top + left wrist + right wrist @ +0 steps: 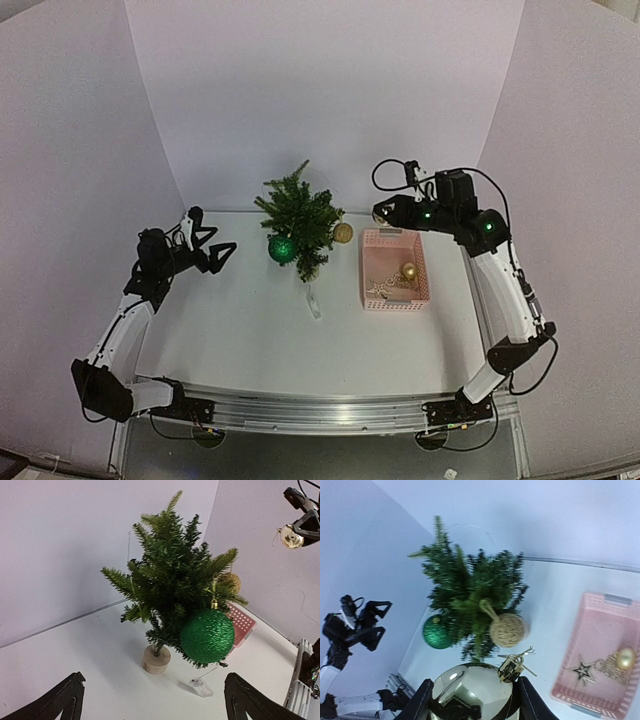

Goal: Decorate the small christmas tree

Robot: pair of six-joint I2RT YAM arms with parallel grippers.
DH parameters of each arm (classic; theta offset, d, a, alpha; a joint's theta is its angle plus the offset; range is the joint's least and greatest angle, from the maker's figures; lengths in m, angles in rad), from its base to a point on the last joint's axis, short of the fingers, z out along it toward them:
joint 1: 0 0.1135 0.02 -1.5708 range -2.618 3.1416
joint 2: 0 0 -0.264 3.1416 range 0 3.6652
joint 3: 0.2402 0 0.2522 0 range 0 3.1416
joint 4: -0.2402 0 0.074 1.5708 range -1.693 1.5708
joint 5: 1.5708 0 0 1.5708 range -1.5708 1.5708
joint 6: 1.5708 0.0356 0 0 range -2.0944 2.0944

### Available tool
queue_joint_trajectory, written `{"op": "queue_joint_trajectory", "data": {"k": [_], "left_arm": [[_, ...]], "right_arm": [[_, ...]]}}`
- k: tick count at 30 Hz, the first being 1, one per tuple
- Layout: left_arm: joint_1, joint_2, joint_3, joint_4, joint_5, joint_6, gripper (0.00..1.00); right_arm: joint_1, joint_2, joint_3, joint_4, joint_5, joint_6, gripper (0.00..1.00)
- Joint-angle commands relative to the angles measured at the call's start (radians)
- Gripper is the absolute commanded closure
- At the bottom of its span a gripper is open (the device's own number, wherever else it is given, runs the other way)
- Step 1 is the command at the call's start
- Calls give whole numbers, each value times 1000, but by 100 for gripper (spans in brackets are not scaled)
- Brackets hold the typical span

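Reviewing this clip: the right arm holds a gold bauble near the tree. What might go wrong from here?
1. The shiny gold bauble is smooth and round between the fingers of the right gripper. It may slip out and roll away.
2. The small christmas tree stands on a narrow wooden base, with the green bauble and twine ball already hanging. A push while hooking could tip it.

This was a robotics lab test booth: plain pale panels [320,90] enclosed a white table [250,340], with the left arm [120,335] and right arm [510,300] bolted along its near edge.
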State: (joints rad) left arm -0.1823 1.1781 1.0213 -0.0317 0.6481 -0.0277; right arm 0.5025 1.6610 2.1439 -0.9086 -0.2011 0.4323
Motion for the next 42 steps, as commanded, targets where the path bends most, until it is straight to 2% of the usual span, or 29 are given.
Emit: {"op": "queue_joint_trajectory", "data": {"k": [1, 10, 16, 19, 23, 27, 32, 42], "left_arm": [[-13, -49, 1, 55, 122, 8, 5], [-161, -22, 147, -93, 198, 337, 14], [-260, 36, 245, -99, 294, 395, 27], [-304, 74, 297, -110, 303, 433, 31], [-348, 111, 337, -125, 337, 433, 35], [-373, 126, 341, -103, 360, 378, 45], [-383, 139, 344, -74, 384, 339, 48], [-405, 153, 348, -20, 349, 303, 68]], "right_arm": [[50, 37, -2, 141, -259, 22, 71], [223, 155, 108, 206, -525, -15, 74], [302, 240, 168, 250, -684, -14, 73], [323, 264, 184, 261, -697, -11, 72], [333, 279, 200, 283, -718, 0, 73], [336, 275, 197, 295, -704, 6, 73], [341, 257, 169, 306, -688, 5, 73], [342, 240, 140, 325, -682, -3, 74]]}}
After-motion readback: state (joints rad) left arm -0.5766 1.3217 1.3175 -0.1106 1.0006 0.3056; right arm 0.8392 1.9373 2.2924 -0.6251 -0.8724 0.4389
